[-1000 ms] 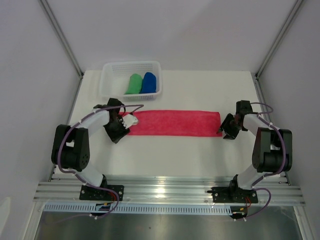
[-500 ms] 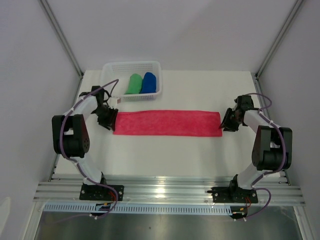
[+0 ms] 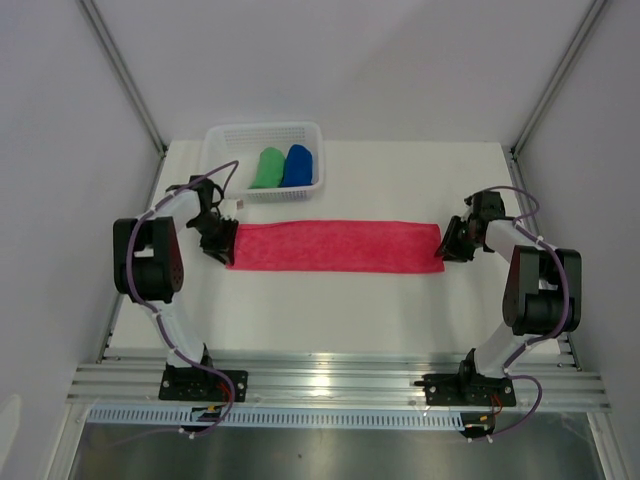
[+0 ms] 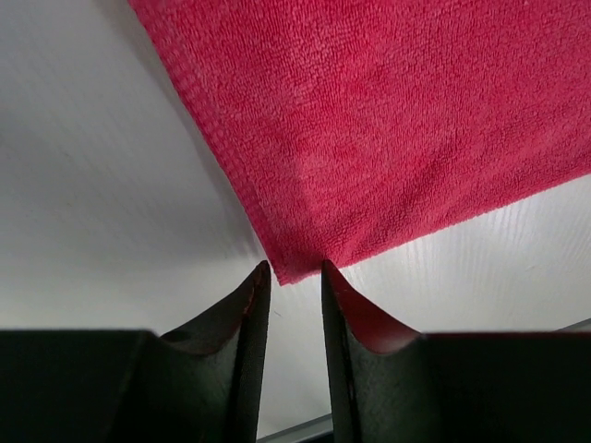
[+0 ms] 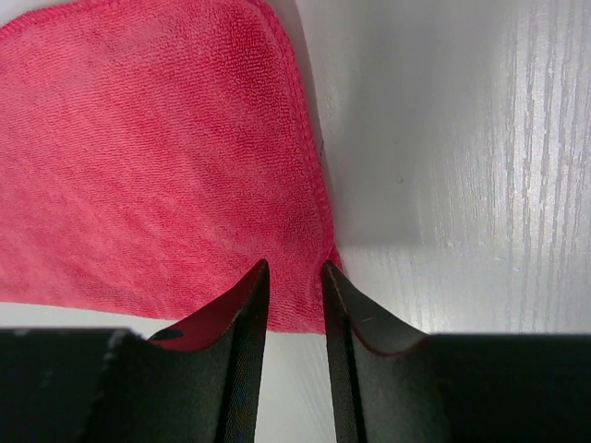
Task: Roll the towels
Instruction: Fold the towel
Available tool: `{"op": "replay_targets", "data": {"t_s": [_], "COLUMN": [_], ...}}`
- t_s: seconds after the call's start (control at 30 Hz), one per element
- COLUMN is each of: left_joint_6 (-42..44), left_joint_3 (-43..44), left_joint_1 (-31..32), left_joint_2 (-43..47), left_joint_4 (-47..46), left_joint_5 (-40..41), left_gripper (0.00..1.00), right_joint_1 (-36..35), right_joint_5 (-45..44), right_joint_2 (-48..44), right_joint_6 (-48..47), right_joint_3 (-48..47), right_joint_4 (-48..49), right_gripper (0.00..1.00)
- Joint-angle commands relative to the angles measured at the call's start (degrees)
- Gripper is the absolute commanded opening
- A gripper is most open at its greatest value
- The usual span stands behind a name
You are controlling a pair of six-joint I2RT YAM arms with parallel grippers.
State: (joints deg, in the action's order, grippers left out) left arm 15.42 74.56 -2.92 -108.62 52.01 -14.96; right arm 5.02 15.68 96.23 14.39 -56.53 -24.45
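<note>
Currently I see both claws closing on the long pink-red fuzzy microfibre towel, spread flat mid-table: my left gripper is narrowing onto its left near corner, my right gripper onto its right near corner. Farther back, the white plastic mesh basket holds the rolled bright green towel beside the rolled royal blue towel.

- The white table lies bare between the pink-red towel and the arm bases, giving wide passage.
- The mesh basket, holding the green towel and blue towel, blocks the far-left corner.
- The left gripper and right gripper occupy the towel's two ends.
- The far right of the table is open.
</note>
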Motion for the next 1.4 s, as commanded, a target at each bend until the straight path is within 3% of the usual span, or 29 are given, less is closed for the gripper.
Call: {"op": "replay_targets", "data": {"t_s": [0.0, 0.07, 0.27, 0.37, 0.57, 0.73, 1.37], "left_joint_6": [-1.44, -1.53, -1.62, -1.18, -0.66, -0.04, 5.93], "left_joint_3": [2.43, 2.51, 1.99, 1.29, -0.64, -1.35, -1.79], "left_joint_1": [-0.07, 0.02, 0.02, 0.02, 0.02, -0.07, -3.85], "left_joint_2": [-1.24, -1.68, -1.25, 0.16, 2.8, 4.02, 9.74], "left_joint_4": [-1.3, -1.65, -1.56, -2.0, -2.88, -3.06, 3.89], "left_joint_5": [-1.74, -2.79, -3.5, -3.23, -2.44, -3.67, -5.52], "left_gripper": [0.3, 0.28, 0.01, 0.01, 0.01, 0.01, 0.01], "right_joint_1": [0.26, 0.26, 0.26, 0.26, 0.26, 0.26, 2.36], "right_joint_5": [0.67, 0.67, -0.39, -0.65, -1.62, -1.27, 1.9], "right_joint_2": [0.19, 0.28, 0.89, 1.77, 2.65, 1.34, -6.14], "right_joint_6": [-1.21, -1.47, -1.56, -1.39, -1.38, -1.56, -5.34], "right_joint_3": [-0.16, -0.07, 0.11, 0.11, 0.19, 0.02, -0.95], "right_joint_4": [1.42, 1.07, -0.07, -0.69, -2.18, -2.53, -11.05], "right_gripper": [0.32, 0.31, 0.2, 0.18, 0.22, 0.0, 0.0]}}
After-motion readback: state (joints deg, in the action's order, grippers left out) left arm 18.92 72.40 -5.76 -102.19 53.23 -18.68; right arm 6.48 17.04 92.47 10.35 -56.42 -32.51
